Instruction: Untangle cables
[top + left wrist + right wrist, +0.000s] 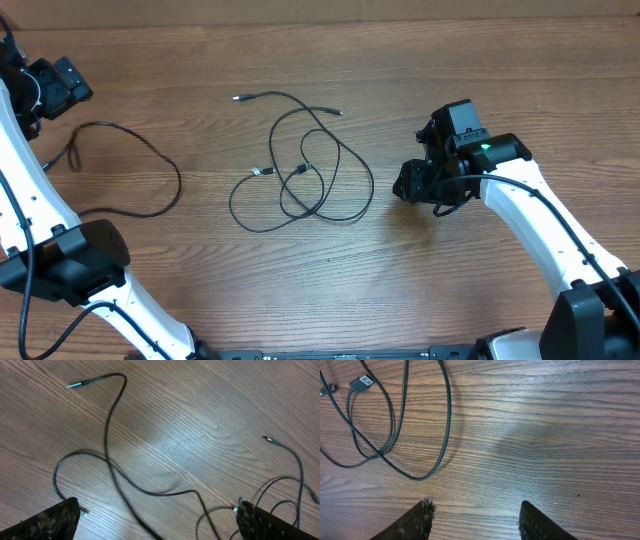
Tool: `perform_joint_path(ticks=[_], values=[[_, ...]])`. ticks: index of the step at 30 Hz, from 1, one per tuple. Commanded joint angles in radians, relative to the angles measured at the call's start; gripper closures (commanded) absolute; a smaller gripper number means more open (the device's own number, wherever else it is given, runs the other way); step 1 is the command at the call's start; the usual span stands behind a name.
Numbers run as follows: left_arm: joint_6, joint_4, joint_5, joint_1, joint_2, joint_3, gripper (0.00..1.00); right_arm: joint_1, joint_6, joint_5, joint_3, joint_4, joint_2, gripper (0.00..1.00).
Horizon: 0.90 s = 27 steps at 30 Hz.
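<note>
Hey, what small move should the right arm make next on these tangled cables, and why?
Probably ease the right gripper left toward the nearest loop of the tangled cables and close on it: its jaws stand open and empty, and that loop lies just ahead-left of them.

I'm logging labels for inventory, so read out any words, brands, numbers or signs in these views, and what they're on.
No text can be read in any view.
The cables and the wooden table bear no visible print.
Any mark on the USB plug is too small to tell.
</note>
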Motion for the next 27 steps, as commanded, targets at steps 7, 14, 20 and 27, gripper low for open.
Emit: perform_joint_path(ticks=[7, 14, 20, 27], values=[[-0.003, -0.011, 0.007, 0.0, 0.01, 0.008, 0.01, 0.0, -0.004, 0.01, 0.015, 0.003, 0.003, 0.46], [-0.003, -0.014, 0.008, -0.001, 0.01, 0.008, 0.01, 0.0, -0.004, 0.011, 0.015, 0.003, 0.003, 0.46], [0.022, -0.014, 0.06, -0.001, 0.01, 0.008, 0.01, 0.0, -0.004, 0.01, 0.015, 0.004, 0.003, 0.46], [0.068, -0.014, 0.136, -0.011, 0.01, 0.008, 0.0, 0.0, -0.004, 0.01, 0.015, 0.004, 0.003, 0.46]])
